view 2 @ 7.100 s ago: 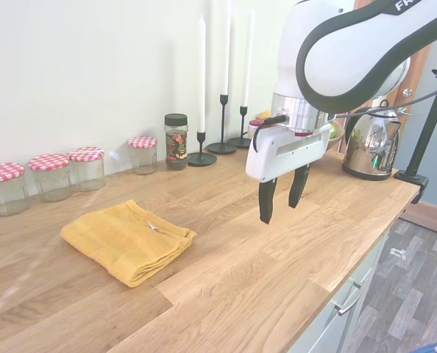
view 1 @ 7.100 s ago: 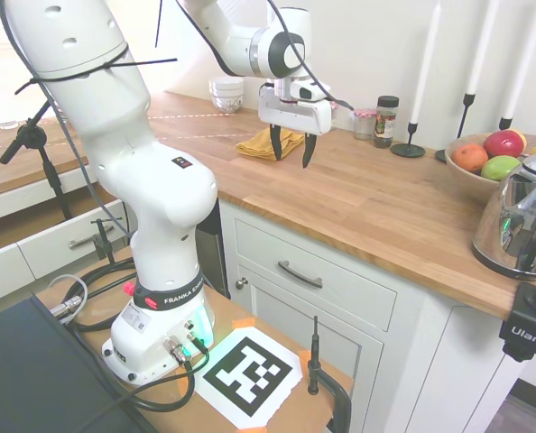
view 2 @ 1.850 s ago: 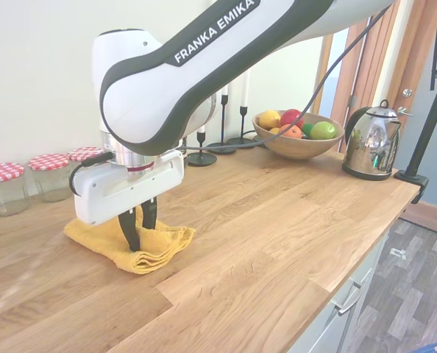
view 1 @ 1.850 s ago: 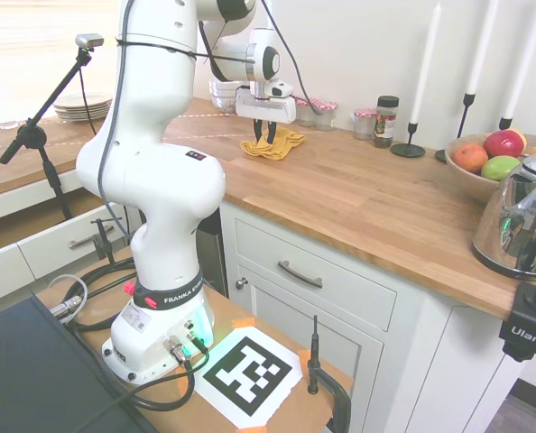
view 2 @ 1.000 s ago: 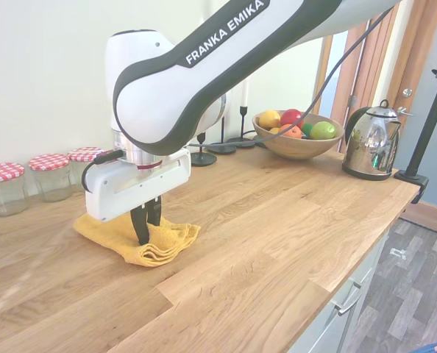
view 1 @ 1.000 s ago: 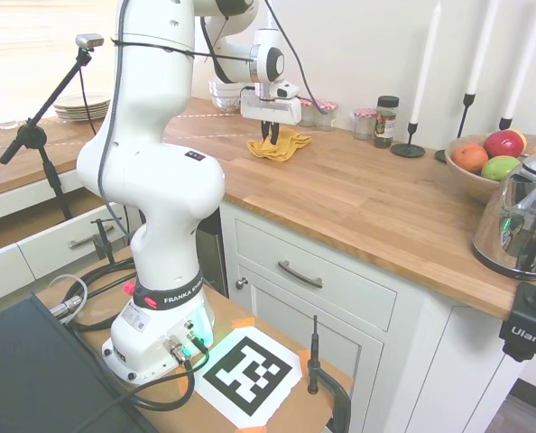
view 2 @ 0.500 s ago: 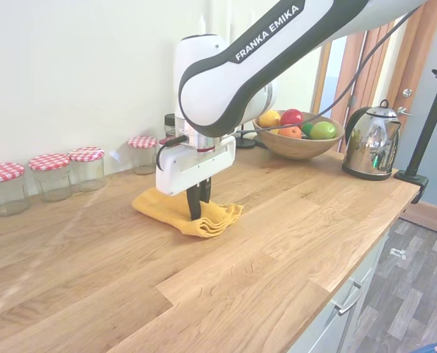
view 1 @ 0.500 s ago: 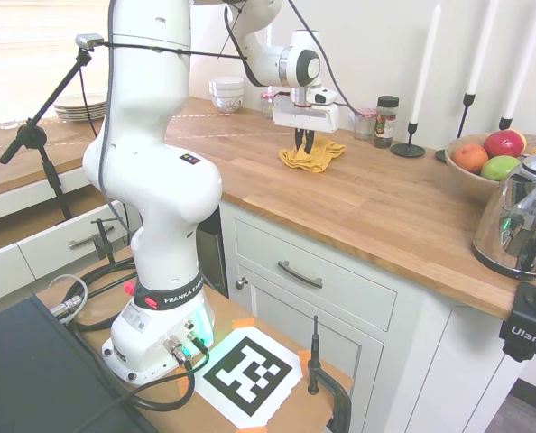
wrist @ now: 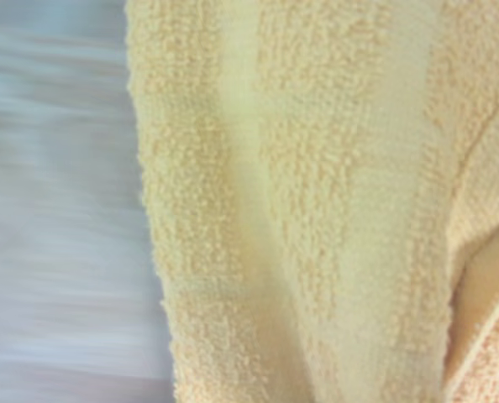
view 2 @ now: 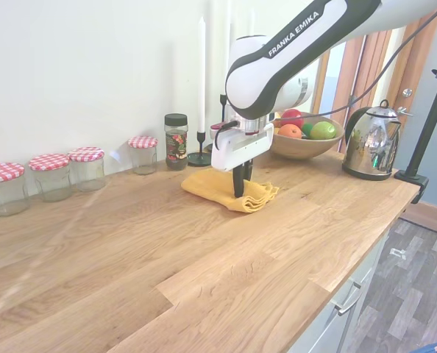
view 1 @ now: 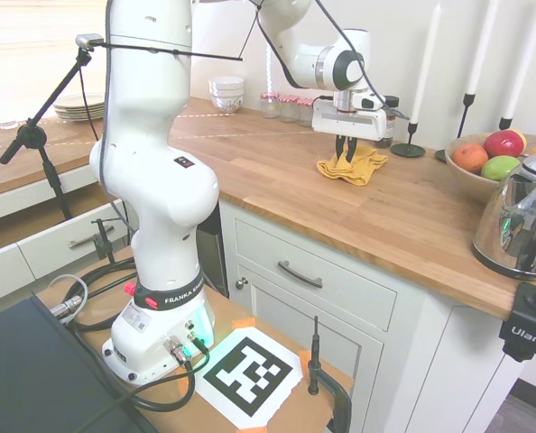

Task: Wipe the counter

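A yellow folded towel [view 1: 353,166] [view 2: 229,189] lies bunched on the wooden counter [view 1: 403,216] [view 2: 130,250]. My gripper [view 1: 344,162] [view 2: 238,193] points straight down with its fingers shut on the towel, pressing it against the worktop. In the wrist view the towel [wrist: 317,201] fills most of the picture, with blurred counter [wrist: 56,210] beside it.
Several red-checked lidded jars [view 2: 49,175] and a spice jar [view 2: 176,140] line the wall. Black candlesticks [view 2: 201,157] and a fruit bowl [view 1: 485,161] [view 2: 301,138] stand just beyond the towel. A steel kettle [view 1: 525,216] [view 2: 371,147] sits near the counter's end.
My gripper has dragged the towel along the counter, from near the checked-lid jars towards the candlesticks and fruit bowl. It stays shut on the cloth throughout the last second.
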`<state>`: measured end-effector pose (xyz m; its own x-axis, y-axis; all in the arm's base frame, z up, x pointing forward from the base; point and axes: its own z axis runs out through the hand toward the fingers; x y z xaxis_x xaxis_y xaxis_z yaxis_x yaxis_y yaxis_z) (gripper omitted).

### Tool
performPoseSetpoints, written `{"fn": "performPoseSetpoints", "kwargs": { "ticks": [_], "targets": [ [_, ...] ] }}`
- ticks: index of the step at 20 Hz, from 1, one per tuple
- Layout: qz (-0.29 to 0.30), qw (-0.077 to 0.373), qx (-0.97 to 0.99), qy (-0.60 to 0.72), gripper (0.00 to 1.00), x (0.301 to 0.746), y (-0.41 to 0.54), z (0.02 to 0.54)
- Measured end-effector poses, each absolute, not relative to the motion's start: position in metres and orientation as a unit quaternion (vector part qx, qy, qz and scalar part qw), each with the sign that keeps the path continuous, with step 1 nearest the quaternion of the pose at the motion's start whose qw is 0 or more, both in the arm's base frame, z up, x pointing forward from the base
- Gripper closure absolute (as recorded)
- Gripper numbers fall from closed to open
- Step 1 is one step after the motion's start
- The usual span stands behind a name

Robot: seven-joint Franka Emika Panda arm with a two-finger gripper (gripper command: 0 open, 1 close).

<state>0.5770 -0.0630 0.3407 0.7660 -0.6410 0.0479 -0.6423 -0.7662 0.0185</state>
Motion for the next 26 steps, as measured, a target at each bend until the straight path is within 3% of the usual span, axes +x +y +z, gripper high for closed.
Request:
{"fn": "performPoseSetpoints", "kwargs": {
  "ticks": [15, 26],
  "targets": [
    [0.017, 0.011, 0.935, -0.354, 1.00, 0.567, -0.124, 0.341],
    [0.015, -0.001, 0.941, -0.338, 1.00, 0.568, -0.059, 0.334]
  ]
}}
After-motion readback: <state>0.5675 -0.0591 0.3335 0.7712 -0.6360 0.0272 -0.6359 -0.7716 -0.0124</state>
